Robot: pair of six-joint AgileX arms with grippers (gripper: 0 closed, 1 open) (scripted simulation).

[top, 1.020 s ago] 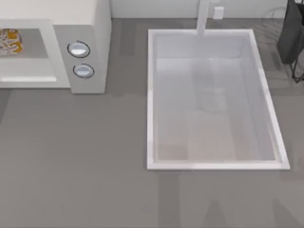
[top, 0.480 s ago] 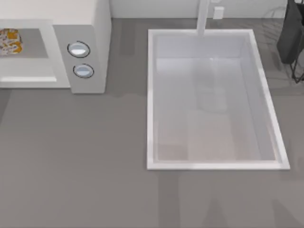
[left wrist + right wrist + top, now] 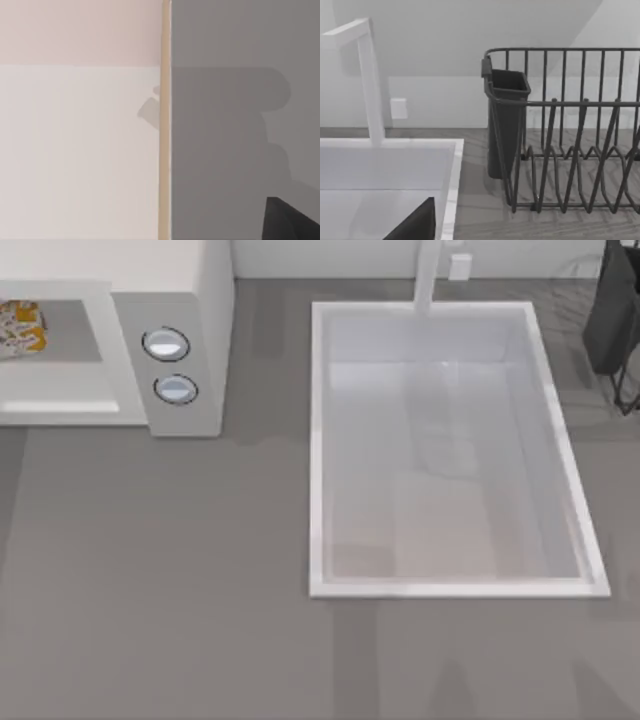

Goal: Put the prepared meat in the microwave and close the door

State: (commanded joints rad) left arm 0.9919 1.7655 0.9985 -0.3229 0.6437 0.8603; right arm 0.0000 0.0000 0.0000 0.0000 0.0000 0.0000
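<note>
1. Left wrist view gives a dark wedge (image 3: 292, 220) at one corner that may be part of the left gripper; I cannot tell how its fingers stand or whether it holds anything
2. Right wrist view has a similar dark wedge (image 3: 415, 225) over the sink (image 3: 451, 190), near the tap (image 3: 370, 80) and the dish rack (image 3: 570, 150) with its cutlery cup (image 3: 506, 125); the right gripper's fingers cannot be judged either
3. From above, the prepared meat (image 3: 20, 328) lies on the grey floor inside the microwave (image 3: 200, 300), at the desk's (image 3: 160, 580) far left, beside the panel with two buttons (image 3: 166, 344)
4. So the placing looks done, by my reading
5. The cavity appears open from above, so closing the door is most likely what is left
</note>
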